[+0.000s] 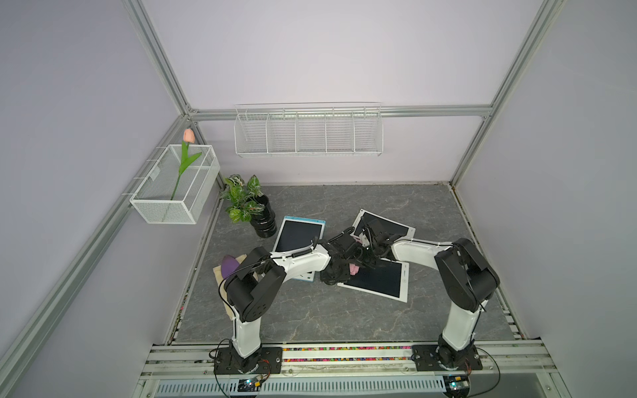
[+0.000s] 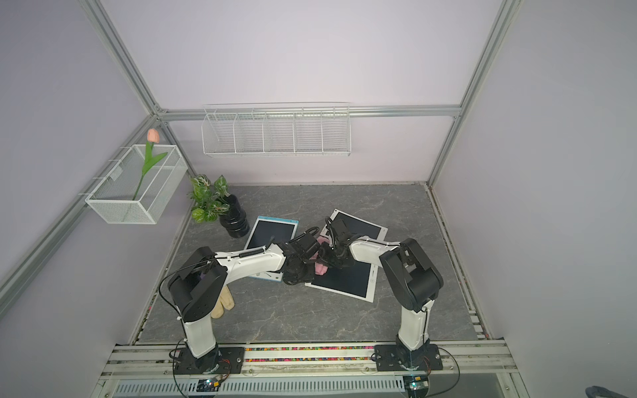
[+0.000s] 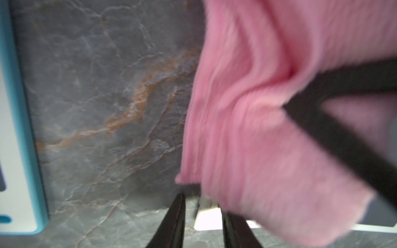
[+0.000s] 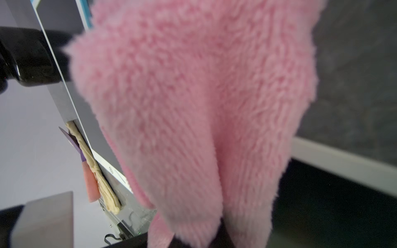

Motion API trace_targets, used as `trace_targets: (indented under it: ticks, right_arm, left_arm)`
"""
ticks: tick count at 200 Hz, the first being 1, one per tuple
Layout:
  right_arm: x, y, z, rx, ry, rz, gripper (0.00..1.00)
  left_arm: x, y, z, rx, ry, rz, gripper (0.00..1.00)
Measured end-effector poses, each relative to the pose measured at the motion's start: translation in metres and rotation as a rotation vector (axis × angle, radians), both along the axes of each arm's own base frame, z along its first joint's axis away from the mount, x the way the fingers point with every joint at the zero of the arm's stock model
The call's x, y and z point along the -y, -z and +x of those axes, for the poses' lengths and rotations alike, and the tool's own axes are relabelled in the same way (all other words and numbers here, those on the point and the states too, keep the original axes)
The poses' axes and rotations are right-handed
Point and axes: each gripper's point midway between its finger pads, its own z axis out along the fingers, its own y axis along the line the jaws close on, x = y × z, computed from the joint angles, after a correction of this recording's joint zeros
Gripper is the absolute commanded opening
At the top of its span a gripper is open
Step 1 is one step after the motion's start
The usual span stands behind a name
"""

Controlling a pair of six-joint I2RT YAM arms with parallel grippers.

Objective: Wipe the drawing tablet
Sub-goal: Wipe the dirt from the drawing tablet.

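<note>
The drawing tablet point(image 1: 379, 281) point(image 2: 344, 279), white-framed with a dark screen, lies flat at the table's middle. A fluffy pink cloth point(image 1: 354, 268) point(image 2: 320, 268) point(image 4: 193, 107) hangs over its left end, and my right gripper point(image 1: 364, 262) point(image 2: 327, 260) is shut on it. The cloth hides that gripper's fingers in the right wrist view, where the dark screen point(image 4: 333, 204) shows behind. My left gripper point(image 1: 332, 275) point(image 3: 203, 206) points down beside the cloth point(image 3: 268, 128). Its fingers stand a little apart over the tablet's white corner point(image 3: 207, 219), gripping nothing.
A blue-framed tablet point(image 1: 298, 234) point(image 3: 19, 150) lies partly under my left arm, and another white tablet point(image 1: 396, 227) lies behind my right wrist. A potted plant point(image 1: 263, 220) stands at the back left. A beige cloth and a purple tool with a pink handle lie by the left edge. Wire baskets point(image 1: 308, 132) hang on the walls.
</note>
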Motion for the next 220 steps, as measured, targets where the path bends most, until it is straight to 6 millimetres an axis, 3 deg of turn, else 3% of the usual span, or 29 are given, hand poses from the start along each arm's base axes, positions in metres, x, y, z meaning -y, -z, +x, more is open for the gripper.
trace_targets:
  ticks: [28,54,78,106,123,141,169,220]
  right_arm:
    - [-0.003,-0.001,-0.001,-0.004,0.002,0.007,0.07]
    - [0.011,-0.001,0.008,-0.018,0.033,0.013,0.07]
    - [0.054,-0.005,0.018,-0.019,0.104,-0.011,0.07]
    - [0.107,-0.012,0.010,-0.022,0.162,-0.053,0.07]
    - [0.128,-0.011,-0.006,-0.031,0.159,-0.097,0.07]
    - [0.136,-0.009,-0.020,-0.046,0.133,-0.144,0.07]
    - [0.119,-0.007,-0.019,-0.047,0.075,-0.174,0.07]
    - [0.026,-0.010,0.016,0.002,-0.033,-0.105,0.07]
  left_arm:
    - [0.000,0.000,0.000,-0.001,0.000,0.000,0.32]
    - [0.000,0.000,0.000,-0.001,-0.002,0.000,0.32]
    - [0.000,0.000,0.000,-0.002,-0.003,0.000,0.32]
    - [0.000,0.000,0.000,-0.003,-0.004,0.001,0.31]
    - [0.000,0.000,0.000,-0.003,-0.004,0.002,0.31]
    - [0.000,0.000,0.000,-0.003,-0.004,0.002,0.31]
    - [0.000,0.000,0.000,-0.003,-0.004,0.002,0.31]
    - [0.001,0.000,0.000,-0.003,-0.004,0.001,0.31]
